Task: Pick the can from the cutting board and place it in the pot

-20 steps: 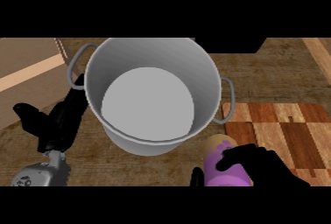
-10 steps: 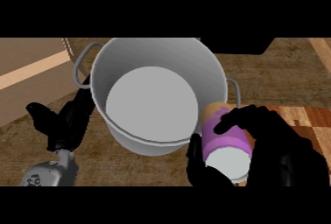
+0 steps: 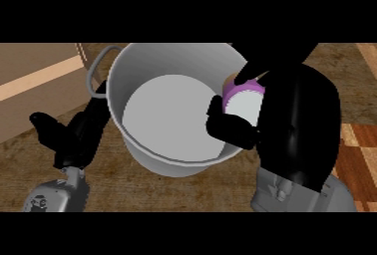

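The right hand (image 3: 294, 119) is curled round the can (image 3: 243, 99), thumb across its lower end and fingers wrapped behind, so the can is carried tilted with its pale end face turned toward the camera. Hand and can sit over the right-hand rim of the pot (image 3: 140, 74), inside its opening, which positions the can above the pale pot floor for release. The can appears clear of the floor; contact with the wall cannot be determined. The left hand (image 3: 70, 137) rests against the pot's outer left wall, fingers straight, probably steadying it. The cutting board (image 3: 361, 149) shows at the right edge, with nothing visible on it.
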